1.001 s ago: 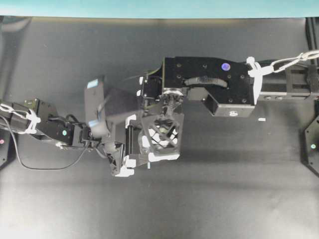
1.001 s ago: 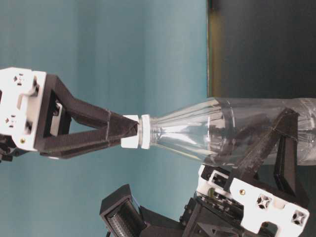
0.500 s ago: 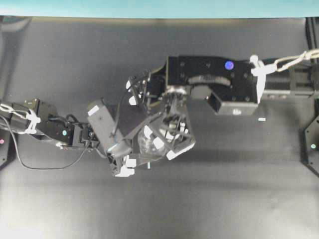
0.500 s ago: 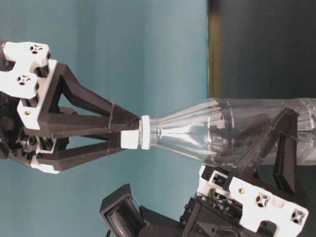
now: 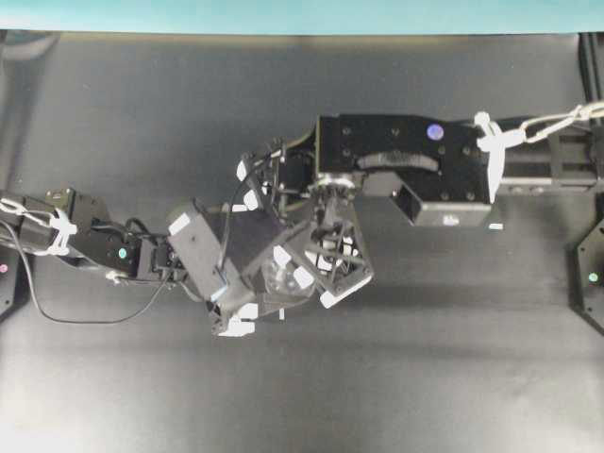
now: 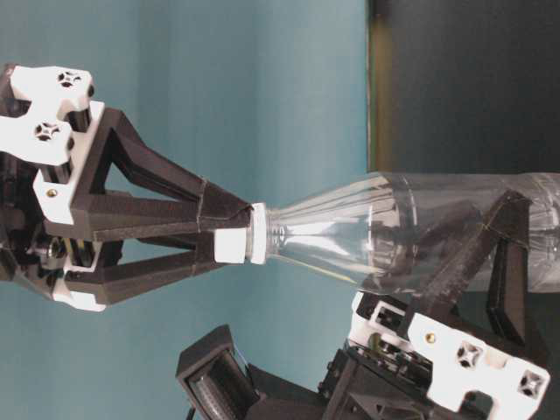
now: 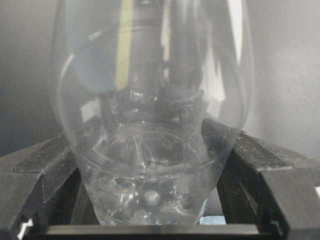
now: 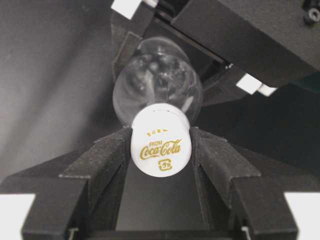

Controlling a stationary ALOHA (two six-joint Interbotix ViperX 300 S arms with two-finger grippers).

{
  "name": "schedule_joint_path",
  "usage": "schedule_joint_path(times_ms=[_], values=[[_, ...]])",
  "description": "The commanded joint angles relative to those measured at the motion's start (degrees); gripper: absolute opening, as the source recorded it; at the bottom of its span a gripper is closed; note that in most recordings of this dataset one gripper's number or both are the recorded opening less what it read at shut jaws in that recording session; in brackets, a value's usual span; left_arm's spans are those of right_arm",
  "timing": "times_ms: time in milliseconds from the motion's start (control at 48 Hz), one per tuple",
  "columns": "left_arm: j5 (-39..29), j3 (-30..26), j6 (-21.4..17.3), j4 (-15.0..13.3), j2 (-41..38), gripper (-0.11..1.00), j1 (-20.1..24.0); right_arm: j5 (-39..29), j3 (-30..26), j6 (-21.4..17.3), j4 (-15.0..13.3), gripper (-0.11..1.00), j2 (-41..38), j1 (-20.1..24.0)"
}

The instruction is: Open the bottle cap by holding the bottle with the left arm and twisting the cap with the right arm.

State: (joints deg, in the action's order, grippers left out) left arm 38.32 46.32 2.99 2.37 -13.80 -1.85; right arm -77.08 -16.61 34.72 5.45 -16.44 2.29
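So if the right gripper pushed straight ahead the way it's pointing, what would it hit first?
The right gripper is already shut on the cap, so it would press straight into the bottle, which the left gripper holds lower down.

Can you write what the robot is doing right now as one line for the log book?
left gripper: shut on bottle | right gripper: shut on bottle cap | cap: on bottle

The slim black left arm [image 5: 90, 247] with its loose cable enters from the left edge of the overhead frame, its white-tipped left gripper [image 5: 247, 300] closed on the clear plastic bottle's [image 6: 437, 232] body. The boxy right arm [image 5: 415, 170] reaches from the right edge; its lattice-framed right gripper [image 8: 160, 145] clamps the white screw cap [image 8: 161, 148], jaws rolled at a slant.
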Motion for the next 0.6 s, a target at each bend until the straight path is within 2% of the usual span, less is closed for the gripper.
schedule_joint_path(times_ms=[0,417,584], values=[[-0.09,-0.53,-0.26,0.18,0.0,0.79,-0.79,0.18,0.0,-0.97,-0.18,0.38,-0.26,2.64],[-0.09,-0.53,-0.26,0.18,0.0,0.79,-0.79,0.35,1.32,-3.43,-0.18,0.39,0.35,2.55],[-0.09,-0.62,-0.26,0.18,0.0,0.79,-0.79,0.53,1.67,-6.42,-0.88,0.68,0.53,2.46]])
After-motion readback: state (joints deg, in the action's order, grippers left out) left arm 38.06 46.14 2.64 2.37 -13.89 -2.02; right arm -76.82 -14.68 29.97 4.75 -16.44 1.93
